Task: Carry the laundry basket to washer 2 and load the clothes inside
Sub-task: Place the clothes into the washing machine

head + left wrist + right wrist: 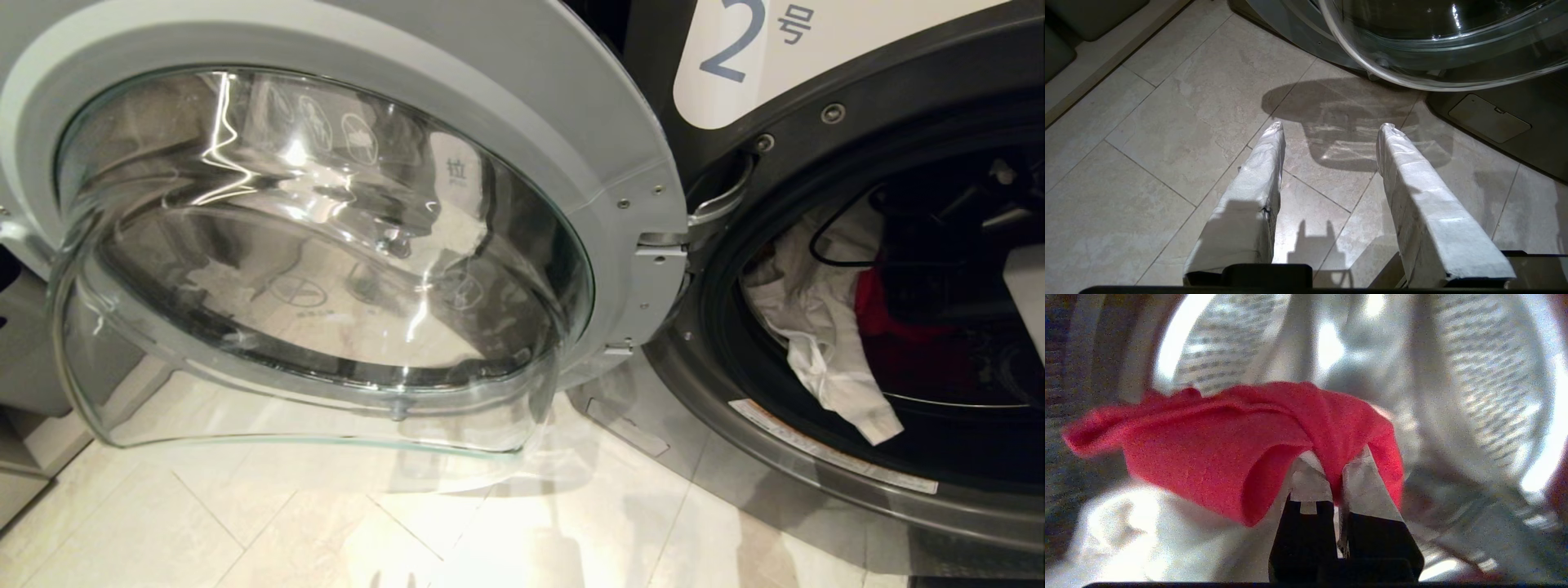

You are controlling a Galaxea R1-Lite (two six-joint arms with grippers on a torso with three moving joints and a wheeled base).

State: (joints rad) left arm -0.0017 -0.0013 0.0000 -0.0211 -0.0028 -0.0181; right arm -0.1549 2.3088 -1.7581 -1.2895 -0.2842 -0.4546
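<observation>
Right wrist view showed your right pincer (1336,473) clamped on the pinkish-red garment (1229,445), held inside the drum of washer 2 (735,196) above a white garment (1147,535). From the head view, that white garment (816,327) spilled over the drum's lip, and the door (326,245) stood swung wide. Your left pincer (1331,134) hung half-open and empty over the floor tiles (1167,122). You were mid-load, I judge; next you'd have needed to release deep inside, then withdraw. The laundry basket was nowhere in sight.
</observation>
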